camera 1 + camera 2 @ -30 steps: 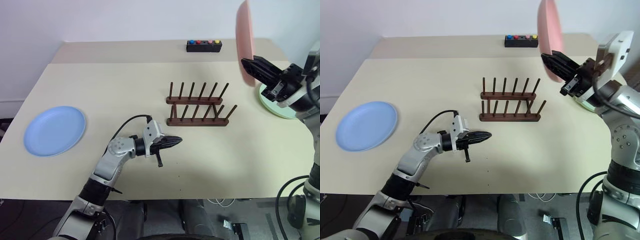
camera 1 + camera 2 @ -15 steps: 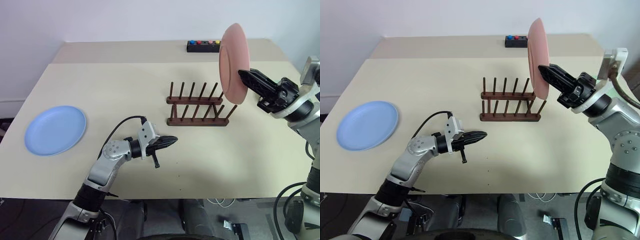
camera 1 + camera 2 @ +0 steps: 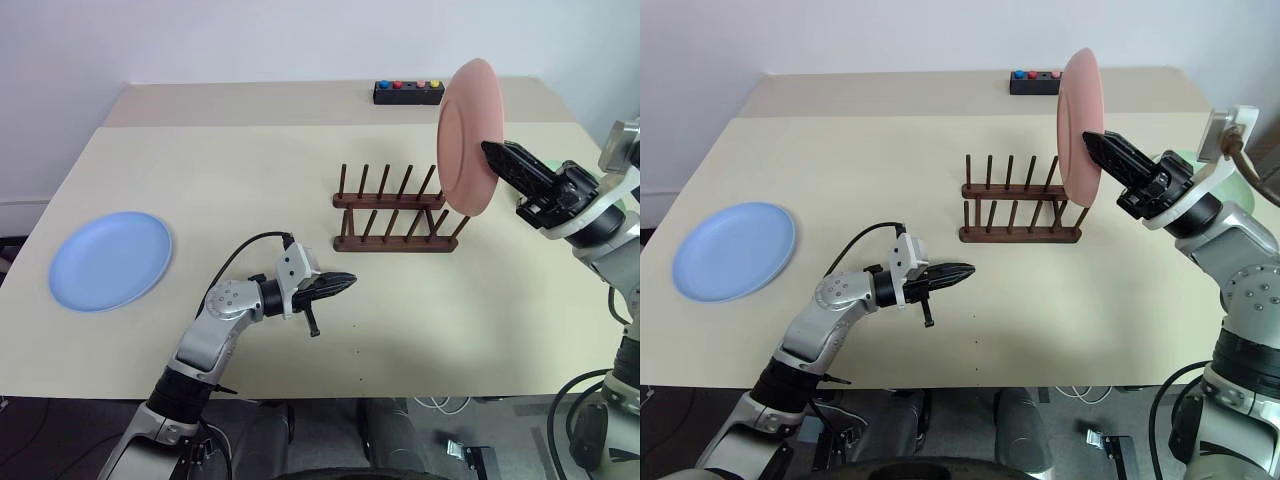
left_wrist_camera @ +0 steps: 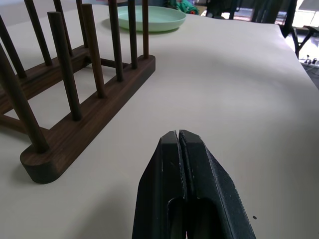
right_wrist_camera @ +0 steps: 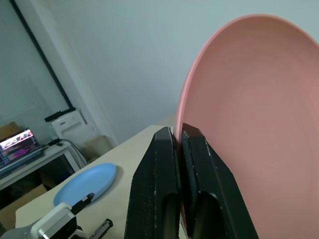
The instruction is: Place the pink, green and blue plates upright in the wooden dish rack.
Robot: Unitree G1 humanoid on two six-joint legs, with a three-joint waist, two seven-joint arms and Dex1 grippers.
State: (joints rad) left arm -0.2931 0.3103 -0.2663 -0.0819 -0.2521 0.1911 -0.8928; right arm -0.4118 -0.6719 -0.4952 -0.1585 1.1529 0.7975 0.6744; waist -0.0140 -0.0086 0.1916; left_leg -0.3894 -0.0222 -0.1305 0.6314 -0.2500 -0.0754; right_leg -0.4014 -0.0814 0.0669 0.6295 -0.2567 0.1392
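Observation:
My right gripper (image 3: 492,152) is shut on the rim of the pink plate (image 3: 463,130), which it holds upright on edge over the right end of the wooden dish rack (image 3: 395,212). The plate's lower edge overlaps the rightmost pegs; I cannot tell if it touches them. The right wrist view has the black fingers (image 5: 162,164) pinching the pink plate (image 5: 249,109). The blue plate (image 3: 110,260) lies flat at the table's left. The green plate (image 4: 152,18) lies flat beyond the rack (image 4: 75,94), behind my right arm. My left gripper (image 3: 345,281) is shut and empty, level, just in front of the rack.
A small black box with coloured buttons (image 3: 408,92) sits at the table's far edge behind the rack. The beige table (image 3: 230,170) spreads wide between the blue plate and the rack. A desk with a monitor (image 5: 20,147) stands beyond the table.
My right wrist has rolled, turning the pink plate from edge-on to showing its face. The left arm has kept still.

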